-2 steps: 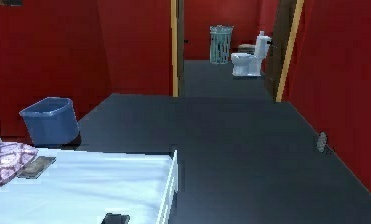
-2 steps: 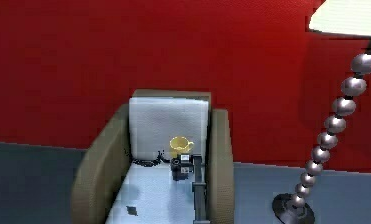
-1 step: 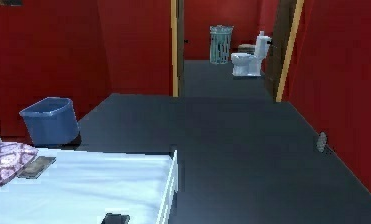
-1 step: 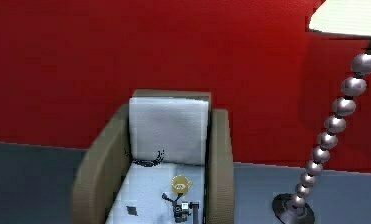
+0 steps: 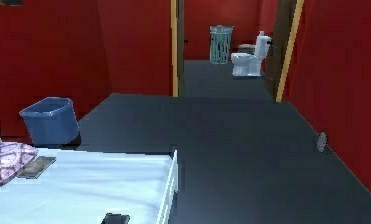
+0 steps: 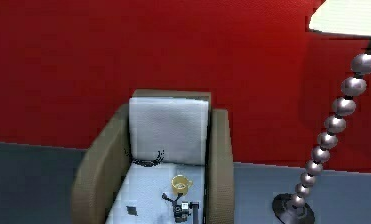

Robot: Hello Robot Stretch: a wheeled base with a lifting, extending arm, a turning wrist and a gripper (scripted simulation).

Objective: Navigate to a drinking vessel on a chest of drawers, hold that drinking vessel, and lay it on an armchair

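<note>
An armchair [image 6: 168,130] with brown arms and a pale grey seat and back stands against the red wall in the arm side view. A small round yellowish vessel [image 6: 180,183] is over the front of the seat cushion. Just below it, at the picture's bottom edge, is the dark gripper [image 6: 181,203]. With the vessel against the seat at the gripper's far end, I cannot tell whether the gripper holds anything. A thin dark curved thing [image 6: 148,158] lies farther back on the seat, and a small dark square [image 6: 130,210] lies near its front left.
A floor lamp [image 6: 328,140] with a beaded pole stands right of the armchair. In the forward view a white bed [image 5: 93,185] fills the lower left, with a blue bin [image 5: 48,120] beyond it. Dark floor leads to a doorway with a toilet [image 5: 248,57] and a teal basket [image 5: 221,43].
</note>
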